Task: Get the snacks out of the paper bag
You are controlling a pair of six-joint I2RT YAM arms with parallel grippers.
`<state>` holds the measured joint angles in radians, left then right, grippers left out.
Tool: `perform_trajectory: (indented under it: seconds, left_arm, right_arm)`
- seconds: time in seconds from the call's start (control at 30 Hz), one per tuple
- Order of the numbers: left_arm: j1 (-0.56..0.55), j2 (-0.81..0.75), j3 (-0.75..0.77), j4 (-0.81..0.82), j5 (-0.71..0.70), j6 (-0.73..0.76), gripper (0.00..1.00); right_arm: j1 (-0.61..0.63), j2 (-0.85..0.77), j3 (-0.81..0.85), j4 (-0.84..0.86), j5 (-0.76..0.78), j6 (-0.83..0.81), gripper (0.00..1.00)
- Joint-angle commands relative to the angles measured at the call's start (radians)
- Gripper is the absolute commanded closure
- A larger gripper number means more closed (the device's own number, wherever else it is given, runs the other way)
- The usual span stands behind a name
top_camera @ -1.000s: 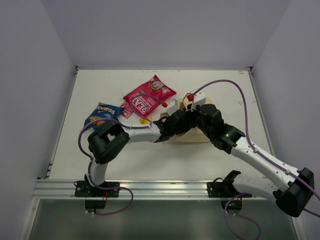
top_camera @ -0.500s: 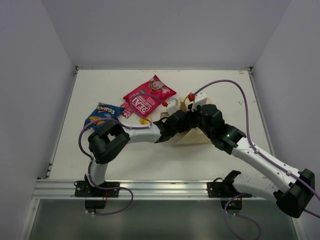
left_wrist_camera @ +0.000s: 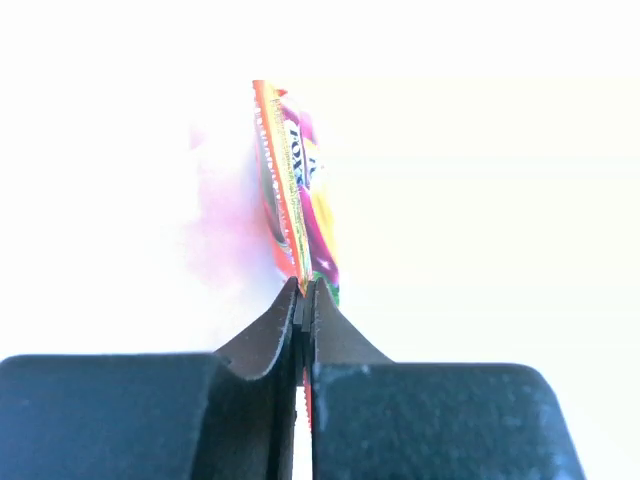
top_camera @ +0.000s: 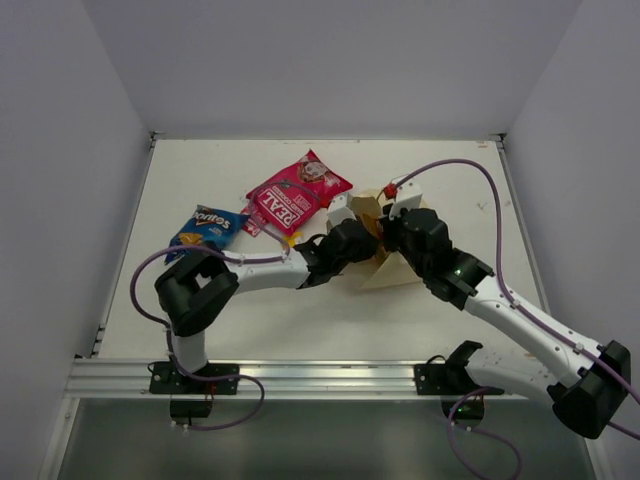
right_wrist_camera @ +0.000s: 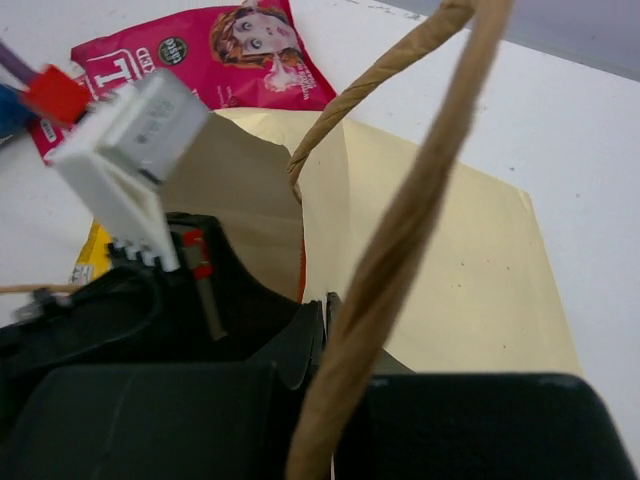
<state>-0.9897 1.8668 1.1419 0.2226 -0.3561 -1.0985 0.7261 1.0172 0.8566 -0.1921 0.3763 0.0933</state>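
Candy bag [left_wrist_camera: 300, 180] edge-on, clamped in closed tips of left gripper [left_wrist_camera: 303, 292], jutting straight beyond them. Right gripper [right_wrist_camera: 322, 305] pinches paper bag [right_wrist_camera: 450, 260] wall behind cord handle [right_wrist_camera: 400, 250]. Paper bag mid-table, near magenta pouch [top_camera: 297, 192].

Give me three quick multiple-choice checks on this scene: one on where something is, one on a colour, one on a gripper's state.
1. Where is the blue Doritos bag?
A. standing upright at the far right corner
B. off the table
C. flat on the table, outside the paper bag, left of the large pouch

2. What colour is the large pouch?
A. magenta
B. green
C. black

3. The left gripper is:
A. open and empty
B. shut on the Fox's candy bag
C. shut on the Doritos bag

Answers:
1 C, the top view shows it lying on the white tabletop.
2 A, the top and right wrist views show its magenta front.
3 B, the left wrist view shows the fingers pressed onto the packet's lower edge.
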Motion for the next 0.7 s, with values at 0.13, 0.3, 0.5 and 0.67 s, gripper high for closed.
perform_trajectory:
  seconds: [0.13, 0.3, 0.5, 0.67]
  left_arm:
    - [-0.006, -0.285, -0.045, -0.008, -0.072, 0.126, 1.0]
    - [-0.006, -0.453, -0.048, -0.109, -0.086, 0.184, 1.0]
    - [0.037, -0.598, -0.027, -0.276, -0.087, 0.241, 1.0]
    - [0.138, -0.71, -0.024, -0.411, -0.072, 0.264, 1.0]
  right_arm:
    - [-0.043, 0.017, -0.028, 0.048, 0.127, -0.02, 1.0]
    - [-0.074, 0.02, -0.042, 0.042, 0.147, -0.009, 1.0]
    - [-0.102, 0.011, -0.048, 0.031, 0.156, 0.012, 1.0]
    - [-0.114, 0.009, -0.034, -0.009, 0.187, 0.043, 1.0]
